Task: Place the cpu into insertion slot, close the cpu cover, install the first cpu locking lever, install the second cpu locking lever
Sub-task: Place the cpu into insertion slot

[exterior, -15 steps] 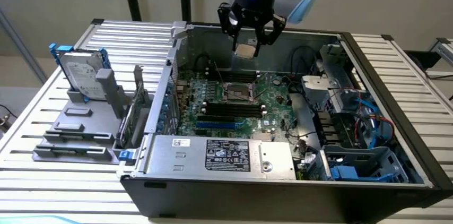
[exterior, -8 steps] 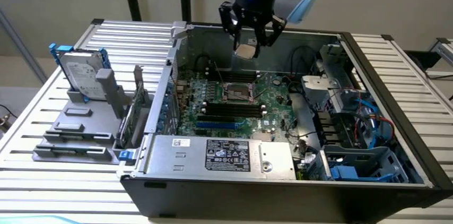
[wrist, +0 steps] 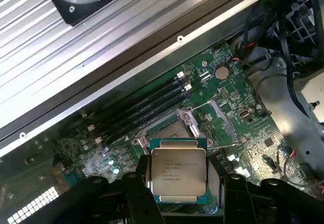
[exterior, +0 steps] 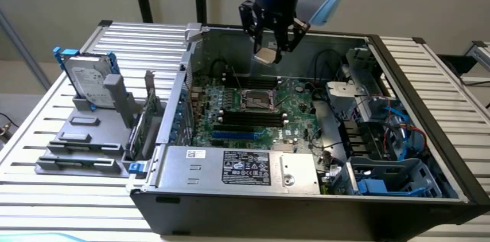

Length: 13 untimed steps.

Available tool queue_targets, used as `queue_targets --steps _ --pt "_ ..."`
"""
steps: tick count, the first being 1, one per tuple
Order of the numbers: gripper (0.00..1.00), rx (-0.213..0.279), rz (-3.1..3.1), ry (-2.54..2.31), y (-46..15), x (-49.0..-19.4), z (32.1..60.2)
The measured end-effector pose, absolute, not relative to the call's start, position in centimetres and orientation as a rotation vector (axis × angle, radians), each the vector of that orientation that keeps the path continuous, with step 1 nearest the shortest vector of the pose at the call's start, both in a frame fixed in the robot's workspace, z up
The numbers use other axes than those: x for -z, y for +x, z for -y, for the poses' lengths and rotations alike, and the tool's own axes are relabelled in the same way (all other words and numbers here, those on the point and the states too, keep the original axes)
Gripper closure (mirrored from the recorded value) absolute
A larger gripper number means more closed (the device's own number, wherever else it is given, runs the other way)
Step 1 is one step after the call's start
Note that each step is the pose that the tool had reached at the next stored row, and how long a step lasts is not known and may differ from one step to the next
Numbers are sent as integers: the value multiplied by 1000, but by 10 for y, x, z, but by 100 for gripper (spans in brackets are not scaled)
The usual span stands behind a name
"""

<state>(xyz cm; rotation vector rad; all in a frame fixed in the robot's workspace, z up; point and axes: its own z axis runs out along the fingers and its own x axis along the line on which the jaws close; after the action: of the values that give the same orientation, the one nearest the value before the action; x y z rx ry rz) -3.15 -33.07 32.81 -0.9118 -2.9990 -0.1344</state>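
Cpu (wrist: 178, 171) clamped in gripper (exterior: 273, 47), over case's (exterior: 352, 35) motherboard.
Placement step; seating calls for squaring it over slot (exterior: 259, 100).

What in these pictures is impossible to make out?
- Wrist view: lettering on the cpu is too small to read.
- Wrist view: the cpu hides part of the insertion slot.
- Exterior view: the slot's inside is too small to tell; the jaws cover the cpu's sides.

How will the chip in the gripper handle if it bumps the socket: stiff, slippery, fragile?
The chip is a flat plate with a metal lid, so probably stiff. The gripper pinches only its thin edges, so a bump might shift it. Small and thin, it is likely light and fragile.
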Motion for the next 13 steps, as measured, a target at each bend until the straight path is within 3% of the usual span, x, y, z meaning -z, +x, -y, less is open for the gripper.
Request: queue_targets --steps 13 --pt "45 135 2880 -1262 -31 -327 331"
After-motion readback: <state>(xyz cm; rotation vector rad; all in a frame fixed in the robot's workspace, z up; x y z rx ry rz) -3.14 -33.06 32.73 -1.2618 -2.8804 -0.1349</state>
